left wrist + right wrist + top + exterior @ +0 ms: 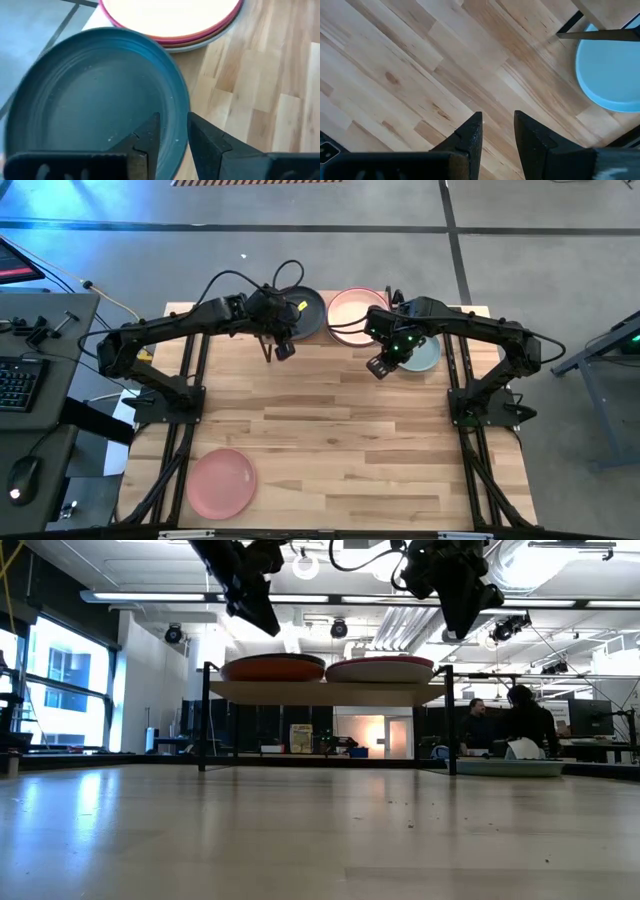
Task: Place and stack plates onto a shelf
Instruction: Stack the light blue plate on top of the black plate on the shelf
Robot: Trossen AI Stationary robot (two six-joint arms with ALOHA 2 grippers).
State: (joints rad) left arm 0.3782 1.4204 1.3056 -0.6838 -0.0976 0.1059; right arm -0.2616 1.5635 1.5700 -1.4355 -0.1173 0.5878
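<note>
While both arms reach over the far edge of the slatted table (330,430), the shelf (325,692) stands there on thin black legs, carrying two stacks of plates side by side. On its left half lies the dark grey plate (305,310), topmost of a stack whose lower plate looks terracotta from the low view, though the level angle makes that hard to confirm. On its right half sits the pink-rimmed stack (355,315); the left wrist view shows a pale plate on top with pink, tan and lighter rims beneath it. Just right of the shelf, partly under the right arm, the pale teal plate (425,355) lies flat on the table. Well apart from all this, a pink plate (221,482) rests alone near the table's front left corner. The left tool (280,340) hangs over the near rim of the dark grey plate, its fingers (150,137) a narrow gap apart and holding nothing. The right tool (385,360) hovers above bare wood beside the teal plate, fingers (472,135) likewise narrowly parted and empty.
</note>
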